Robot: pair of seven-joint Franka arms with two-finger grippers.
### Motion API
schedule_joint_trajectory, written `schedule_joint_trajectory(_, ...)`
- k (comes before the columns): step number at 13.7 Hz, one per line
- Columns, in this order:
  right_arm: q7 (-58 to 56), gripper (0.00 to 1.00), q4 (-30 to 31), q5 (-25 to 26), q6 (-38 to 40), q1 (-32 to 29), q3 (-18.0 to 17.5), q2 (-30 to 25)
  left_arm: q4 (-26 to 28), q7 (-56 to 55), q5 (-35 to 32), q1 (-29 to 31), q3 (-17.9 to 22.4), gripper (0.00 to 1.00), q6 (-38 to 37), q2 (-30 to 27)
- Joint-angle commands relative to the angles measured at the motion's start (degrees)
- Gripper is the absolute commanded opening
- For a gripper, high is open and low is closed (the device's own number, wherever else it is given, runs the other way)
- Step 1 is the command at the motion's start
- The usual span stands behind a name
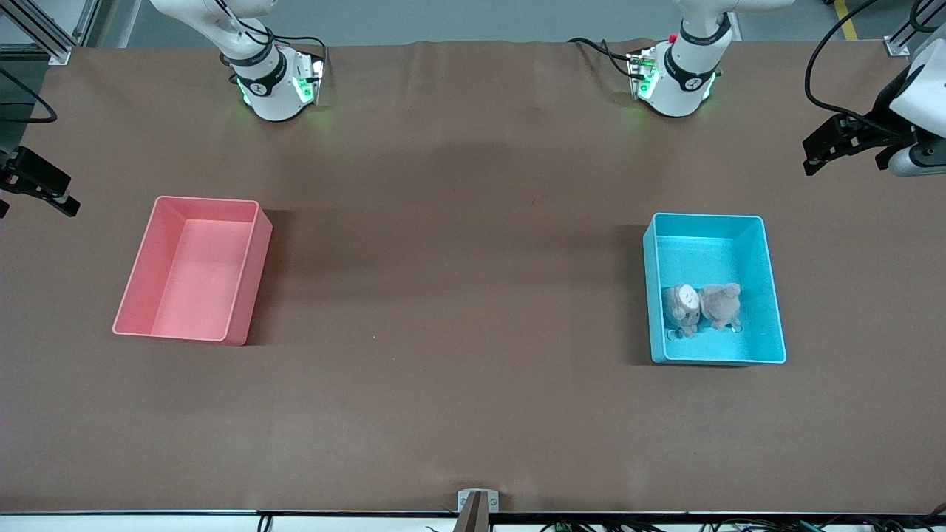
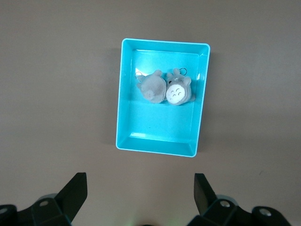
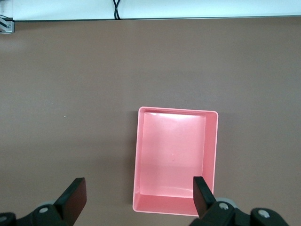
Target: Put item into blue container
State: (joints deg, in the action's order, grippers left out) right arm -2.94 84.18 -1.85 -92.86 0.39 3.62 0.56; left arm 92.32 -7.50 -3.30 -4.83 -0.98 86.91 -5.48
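The blue container [image 1: 770, 295] stands on the brown table toward the left arm's end. Two small grey plush toys lie side by side in it, one showing a white face [image 1: 684, 307], the other turned away [image 1: 722, 304]. In the left wrist view the container [image 2: 160, 125] and both plushes [image 2: 178, 92] [image 2: 153, 87] show in full from above. My left gripper [image 2: 139, 181] [image 1: 822, 151] hangs open and holds nothing, high above the table at that end, off to the side of the container. My right gripper [image 3: 139, 186] [image 1: 44, 185] hangs open and holds nothing by the pink bin.
A pink bin [image 1: 192, 273] [image 3: 171, 150] of the same size stands toward the right arm's end with nothing in it. Bare brown table lies between the two bins. A small metal bracket [image 1: 477, 501] sits at the table edge nearest the front camera.
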Motion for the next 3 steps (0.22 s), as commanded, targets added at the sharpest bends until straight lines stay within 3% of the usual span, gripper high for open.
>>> schedule_joint_trajectory(1,-0.31,1.0,-1.13,1.15,0.4,-1.18,-1.07,0.58,1.19,0.3,1.97,0.08,0.97,1.0,-0.07,-1.82)
schedule_joint_trajectory(3,-0.31,1.0,-1.13,1.06,0.4,-1.18,-1.07,0.58,1.19,0.3,2.85,0.08,0.98,1.0,-0.07,-2.08)
